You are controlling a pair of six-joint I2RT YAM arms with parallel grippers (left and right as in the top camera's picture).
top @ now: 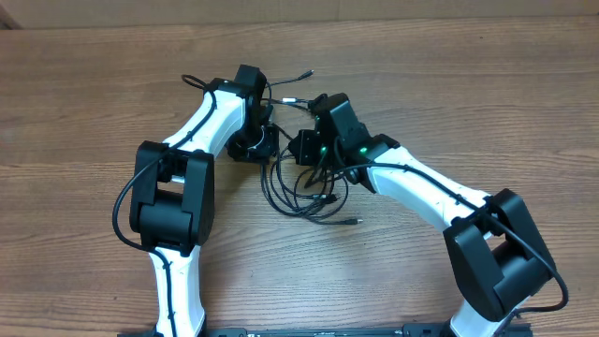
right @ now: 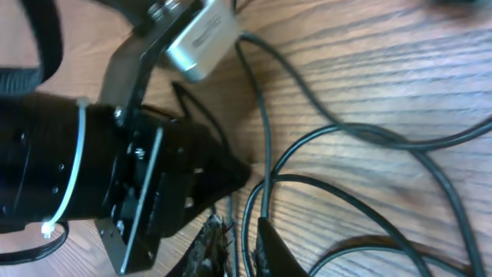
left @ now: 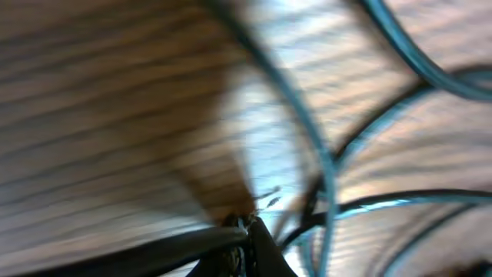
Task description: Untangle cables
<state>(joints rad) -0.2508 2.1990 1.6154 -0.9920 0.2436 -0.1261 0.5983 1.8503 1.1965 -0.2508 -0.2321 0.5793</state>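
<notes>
Right gripper [right: 240,229] is seen drawn nearly together, with one strand of the cables [top: 301,187] caught between its fingers [right: 267,245]. Left gripper [top: 255,142] is shown closed, its tips brought to a single point. Whether a strand is pinched there cannot be told, since its own wrist view is blurred.

The cables are heaped in loose, overlapping loops between the two grippers and on the arm-base side of them, with the greater part lying beside the right gripper. In the right wrist view, a strand is seen running up from between the fingers and past the tip of the left gripper, just beside it; contact cannot be made out. Further loops are spread off to the right of the fingers. One plug [top: 354,221] is found at the edge of the heap, on the base side of the right gripper. A second plug [top: 306,72] is lying beyond both grippers, away from the arm bases.

The two grippers are held near each other. A silver camera [right: 201,37] is mounted above the left gripper's black body. Everything is borne on a wooden table [top: 487,75].
</notes>
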